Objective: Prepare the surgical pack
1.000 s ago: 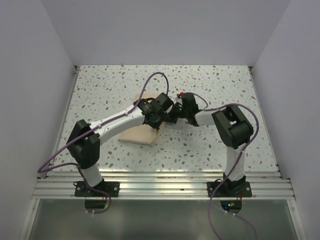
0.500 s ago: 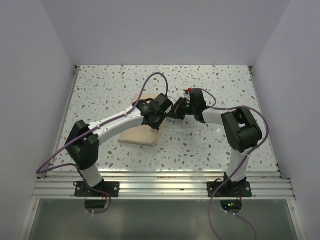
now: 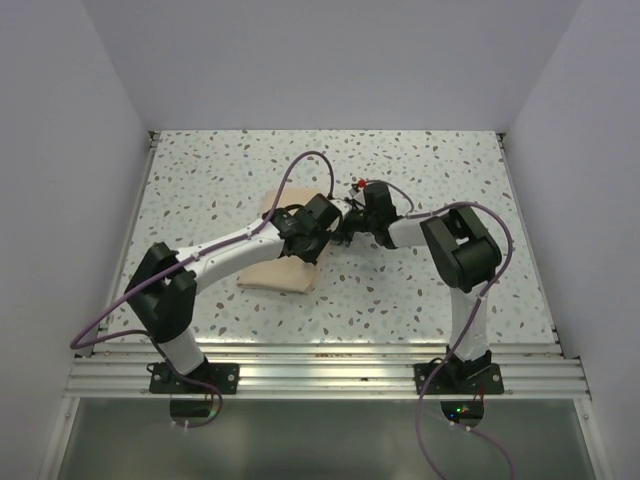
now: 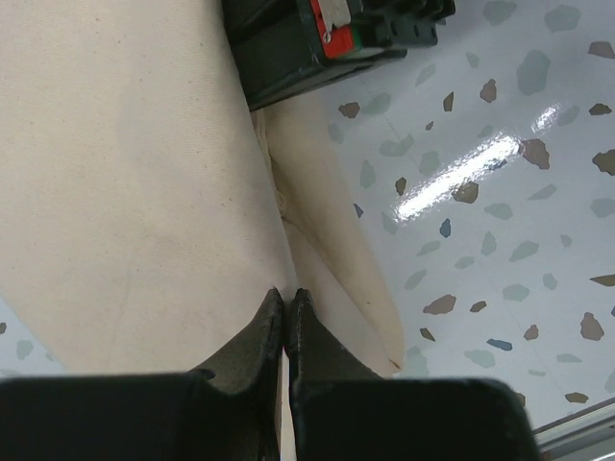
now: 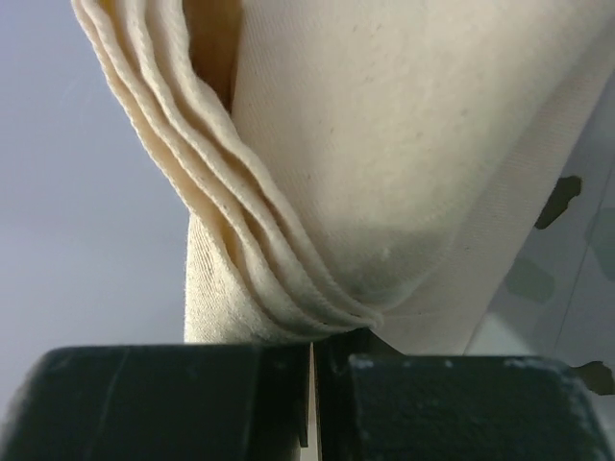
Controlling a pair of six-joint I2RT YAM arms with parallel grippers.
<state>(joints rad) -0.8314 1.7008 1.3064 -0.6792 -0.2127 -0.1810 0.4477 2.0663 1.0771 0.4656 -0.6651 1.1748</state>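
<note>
Folded cloth [image 3: 272, 272] sits mid-table [image 3: 430, 170], left of centre. Both claws meet about midway along its right edge. Left claw [image 4: 285, 300] clenched on the edge, right claw [image 5: 313, 338] clenched on bunched layers. Cloth runs near-left from them.

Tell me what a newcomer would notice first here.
The left arm and right arm meet mid-table over the folded tan surgical pack on the speckled table. Close up, the right claw pinches a bunch of its layered edges, and the left claw is shut on another fold.
</note>
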